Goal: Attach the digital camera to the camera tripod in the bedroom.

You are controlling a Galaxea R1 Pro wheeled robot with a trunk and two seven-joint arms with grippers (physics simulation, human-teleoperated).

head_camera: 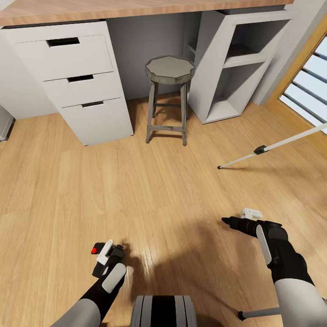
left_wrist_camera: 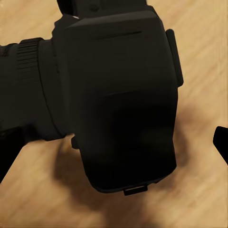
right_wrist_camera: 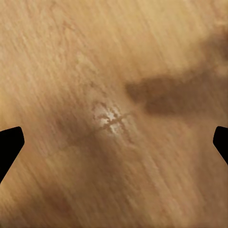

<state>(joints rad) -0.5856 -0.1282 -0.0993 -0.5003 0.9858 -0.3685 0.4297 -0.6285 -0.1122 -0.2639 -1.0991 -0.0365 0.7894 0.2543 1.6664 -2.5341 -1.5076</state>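
The digital camera (head_camera: 101, 260), a small black boxy compact with a red button on top, sits at about 7 o'clock in the head view, between the open jaws of the left gripper (head_camera: 110, 255) low over the light wood floor (head_camera: 163, 190); in the left wrist view its dark body (left_wrist_camera: 121, 99) sits right up against the lens, barrel sticking out to one side. Right gripper (head_camera: 236, 223) at 4 o'clock holds nothing, jaws spread, dark tips at both edges of the right wrist view over bare floor. The camera tripod shows as parts: one silver-white telescoping leg (head_camera: 277, 146) with black joint and foot slanting in from 3 o'clock, another leg end (head_camera: 259, 313) at 5 o'clock; head out of sight. Judgement: tripod stands off to the robot's right, so the camera is by the far arm and must travel right and up to the mount. Grey four-legged stool (head_camera: 169, 95) at 12 o'clock under a wood-topped counter (head_camera: 136, 9), white drawers (head_camera: 72, 77) at 10 o'clock.
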